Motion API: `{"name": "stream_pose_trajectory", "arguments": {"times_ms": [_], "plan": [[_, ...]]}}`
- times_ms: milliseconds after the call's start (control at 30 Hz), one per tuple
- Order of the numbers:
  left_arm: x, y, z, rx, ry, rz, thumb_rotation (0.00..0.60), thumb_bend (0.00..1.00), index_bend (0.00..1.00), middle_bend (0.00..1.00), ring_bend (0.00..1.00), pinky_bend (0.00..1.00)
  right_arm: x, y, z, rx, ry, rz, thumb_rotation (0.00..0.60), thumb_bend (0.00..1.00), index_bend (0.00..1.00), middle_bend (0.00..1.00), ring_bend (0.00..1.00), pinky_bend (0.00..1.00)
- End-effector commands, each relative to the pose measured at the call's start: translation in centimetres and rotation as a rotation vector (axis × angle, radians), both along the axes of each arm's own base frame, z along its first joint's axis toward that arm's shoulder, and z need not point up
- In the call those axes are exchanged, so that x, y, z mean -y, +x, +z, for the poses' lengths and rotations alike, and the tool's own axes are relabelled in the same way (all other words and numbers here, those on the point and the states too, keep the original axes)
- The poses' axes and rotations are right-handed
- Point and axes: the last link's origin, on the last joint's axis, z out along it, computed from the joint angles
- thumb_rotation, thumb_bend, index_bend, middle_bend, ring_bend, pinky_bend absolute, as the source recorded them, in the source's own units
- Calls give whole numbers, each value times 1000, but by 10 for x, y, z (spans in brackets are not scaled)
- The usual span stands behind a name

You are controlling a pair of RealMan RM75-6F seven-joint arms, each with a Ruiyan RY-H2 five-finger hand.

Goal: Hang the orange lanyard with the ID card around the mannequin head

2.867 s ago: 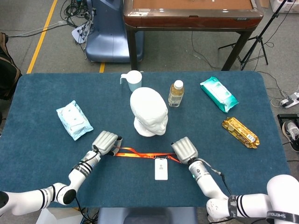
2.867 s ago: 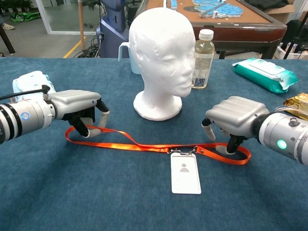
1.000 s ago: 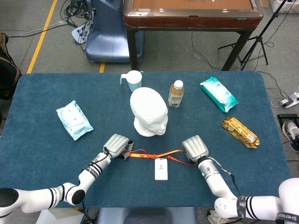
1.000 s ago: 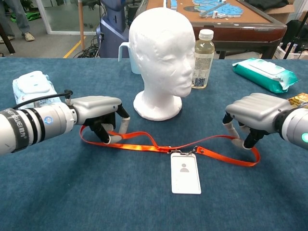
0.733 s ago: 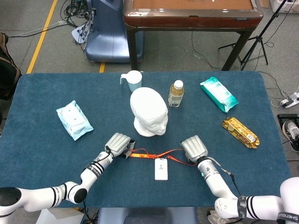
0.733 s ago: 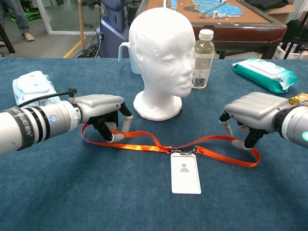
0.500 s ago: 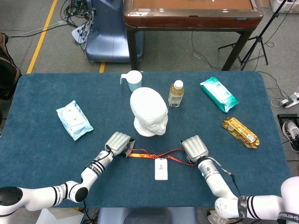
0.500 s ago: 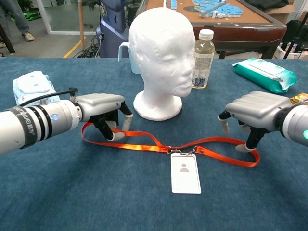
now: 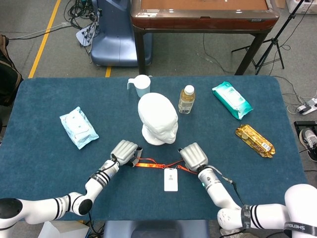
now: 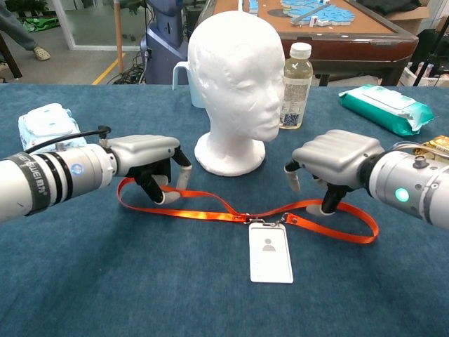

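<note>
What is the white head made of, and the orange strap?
The head looks like foam, probably polystyrene: matte white, with a faintly grainy, dimpled skin and no shine. The strap looks like flat woven fabric ribbon, maybe polyester: it is thin, lies limp in curves on the table and has a slight sheen.

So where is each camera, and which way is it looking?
Head view: high up, looking down on the blue table; shows both forearms, left hand and right hand.
Chest view: lower, but well above the table, looking forward and down at the mannequin head; shows both hands from the side.
Both show: the hands, mannequin head, orange lanyard, ID card, and bottle.
</note>
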Motion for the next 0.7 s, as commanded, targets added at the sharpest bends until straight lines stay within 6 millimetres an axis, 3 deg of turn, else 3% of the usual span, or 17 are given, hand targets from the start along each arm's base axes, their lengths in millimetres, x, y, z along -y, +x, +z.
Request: {"name": "stream_pose_trajectory", "arguments": {"times_ms": [33, 700], "plan": [[0, 0, 1, 0, 0, 1, 600, 436, 588, 1000, 942, 886, 0, 3, -3, -8, 3, 11, 600, 325, 398, 1000, 1000, 1000], [-2, -4, 2, -7, 0, 5, 600, 436, 587, 1000, 942, 885, 1, 6, -21, -23, 9, 27, 600, 390, 463, 1000, 1000, 1000]]}}
